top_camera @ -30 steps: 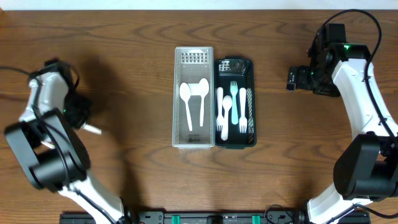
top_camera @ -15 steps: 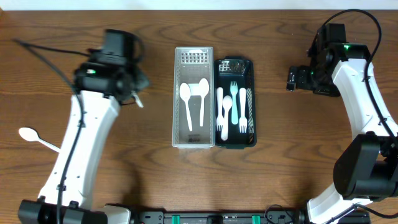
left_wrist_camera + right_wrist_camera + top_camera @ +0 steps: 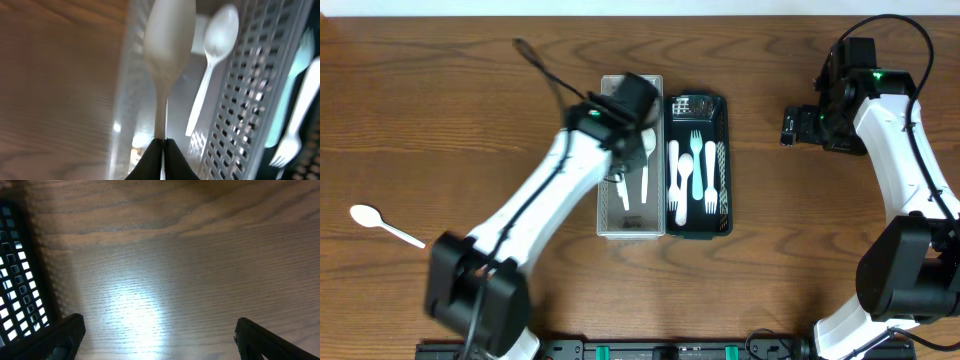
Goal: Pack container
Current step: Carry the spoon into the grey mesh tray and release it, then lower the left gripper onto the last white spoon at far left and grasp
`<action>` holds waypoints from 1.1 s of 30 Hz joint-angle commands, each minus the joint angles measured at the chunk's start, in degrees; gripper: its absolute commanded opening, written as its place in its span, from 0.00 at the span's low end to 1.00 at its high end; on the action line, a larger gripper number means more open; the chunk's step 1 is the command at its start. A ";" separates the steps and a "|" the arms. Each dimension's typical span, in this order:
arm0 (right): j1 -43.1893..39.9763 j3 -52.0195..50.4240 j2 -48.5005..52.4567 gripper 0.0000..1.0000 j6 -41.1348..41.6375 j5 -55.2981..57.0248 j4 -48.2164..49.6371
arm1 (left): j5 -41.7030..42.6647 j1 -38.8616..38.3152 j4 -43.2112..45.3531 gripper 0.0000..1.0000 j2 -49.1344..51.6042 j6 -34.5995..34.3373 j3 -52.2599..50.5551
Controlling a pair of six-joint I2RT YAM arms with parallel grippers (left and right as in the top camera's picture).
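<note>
My left gripper is shut on the handle of a white plastic spoon and holds it over the clear white bin, bowl end away from the jaws. In the left wrist view my left gripper is over the bin's left wall, and another white spoon lies inside the bin. That spoon also shows in the overhead view. A black tray beside the bin holds white and teal forks. One more white spoon lies on the table at far left. My right gripper is open and empty right of the tray.
The right wrist view shows bare wood between the open right gripper, with the black tray's perforated edge at the left. The bin's perforated wall and a white fork show right of the held spoon.
My left arm has swung from the far left of the table to over the white bin, carrying the spoon. The right arm has not moved.
</note>
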 commanded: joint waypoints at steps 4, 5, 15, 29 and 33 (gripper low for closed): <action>-0.07 -0.20 0.26 0.99 -0.66 0.46 -0.04 | 0.13 -0.72 -0.22 0.41 4.94 1.90 -0.02; -0.07 -0.20 0.26 0.99 -0.66 0.44 -0.07 | 0.13 -0.72 -0.22 0.55 5.16 2.34 -0.02; -0.07 -0.20 0.26 0.99 -0.66 0.46 -0.11 | -14.93 1.07 -8.44 0.73 -2.43 8.02 7.67; -0.07 -0.20 0.26 0.99 -0.63 0.44 -0.04 | -3.56 52.94 -14.05 0.93 -16.09 -0.96 8.35; -0.07 -0.20 0.26 0.99 -0.63 0.44 -0.07 | 3.54 67.01 -12.87 0.93 -13.38 0.31 5.44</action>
